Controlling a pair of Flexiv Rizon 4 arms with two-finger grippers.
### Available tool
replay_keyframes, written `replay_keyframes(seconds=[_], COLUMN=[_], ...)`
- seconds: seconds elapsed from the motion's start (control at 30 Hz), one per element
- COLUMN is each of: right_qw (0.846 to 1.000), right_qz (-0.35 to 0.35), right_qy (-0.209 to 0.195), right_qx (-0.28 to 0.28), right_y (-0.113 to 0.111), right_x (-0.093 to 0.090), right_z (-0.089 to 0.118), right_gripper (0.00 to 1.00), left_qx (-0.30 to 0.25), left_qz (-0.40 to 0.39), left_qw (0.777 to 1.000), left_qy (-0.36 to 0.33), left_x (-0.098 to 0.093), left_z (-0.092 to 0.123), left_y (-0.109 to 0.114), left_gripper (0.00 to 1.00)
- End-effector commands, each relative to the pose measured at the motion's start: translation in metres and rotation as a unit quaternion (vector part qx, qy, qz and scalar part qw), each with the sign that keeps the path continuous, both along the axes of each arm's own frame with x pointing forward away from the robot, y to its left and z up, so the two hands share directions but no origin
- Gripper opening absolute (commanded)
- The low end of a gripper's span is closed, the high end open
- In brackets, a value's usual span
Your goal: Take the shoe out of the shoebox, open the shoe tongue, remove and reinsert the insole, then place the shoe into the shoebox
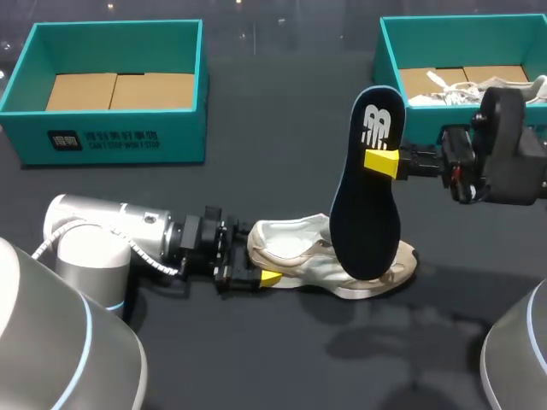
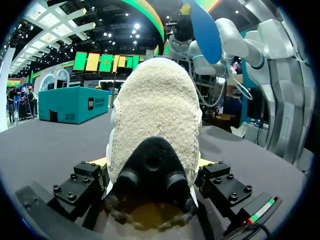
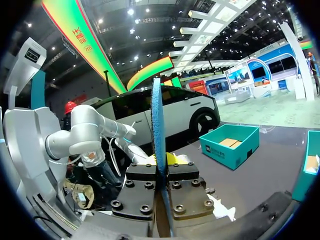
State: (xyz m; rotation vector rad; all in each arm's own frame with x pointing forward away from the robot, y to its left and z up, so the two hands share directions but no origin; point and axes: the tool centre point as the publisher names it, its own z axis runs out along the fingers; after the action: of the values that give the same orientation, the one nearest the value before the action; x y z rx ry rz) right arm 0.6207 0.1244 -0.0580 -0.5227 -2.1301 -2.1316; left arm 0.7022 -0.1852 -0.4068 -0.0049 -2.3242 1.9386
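Where the dark, matte desk [image 1: 273, 367] spreads widest, two teal cardboard shoeboxes sit at its far side: the left shoebox [image 1: 111, 137] shows a bare brown floor, and the right shoebox [image 1: 389, 60] holds a second shoe [image 1: 479, 90], pale and laced. Nearer, the shoe [image 1: 295, 248] lies on the desk, cream mesh over a thick off-white sole, its fuzzy rounded heel turned toward the left arm [image 1: 111, 235]. The left pincer [image 1: 256, 259] is clenched on that heel, one finger pressed to each side. Over the shoe's front stands the insole [image 1: 367, 196], a flat, dark-blue, foot-shaped pad with a white mark; I cannot tell whether its lower end touches the shoe. The right pincer [image 1: 381, 161] grasps it near the upper end, its thin edge sandwiched between the fingers
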Motion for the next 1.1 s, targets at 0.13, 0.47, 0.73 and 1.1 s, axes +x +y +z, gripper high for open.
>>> replay_keyframes(seconds=[0.13,0.47,0.73,1.1], right_qw=[1.000,1.000,1.000,1.000], right_qz=[-0.006,-0.006,-0.006,-0.006], right_qy=[0.000,0.000,0.000,0.000], right_qx=[-0.001,-0.001,-0.001,-0.001], right_y=[-0.003,-0.003,-0.003,-0.003], right_x=[-0.008,-0.008,-0.008,-0.008], right_z=[0.001,0.001,0.001,0.001], right_gripper=[0.00,0.00,0.00,0.00], left_qx=[0.006,0.025,0.084,0.258], left_qz=[0.003,-0.002,-0.026,-0.035], left_qw=[1.000,1.000,0.995,0.960], left_qy=[-0.001,-0.016,-0.041,-0.101], left_x=[0.002,0.005,0.007,0.017], left_z=[0.000,0.007,0.017,0.043], left_y=[0.002,0.017,0.034,0.060], left_gripper=[0.42,1.00,1.00,1.00])
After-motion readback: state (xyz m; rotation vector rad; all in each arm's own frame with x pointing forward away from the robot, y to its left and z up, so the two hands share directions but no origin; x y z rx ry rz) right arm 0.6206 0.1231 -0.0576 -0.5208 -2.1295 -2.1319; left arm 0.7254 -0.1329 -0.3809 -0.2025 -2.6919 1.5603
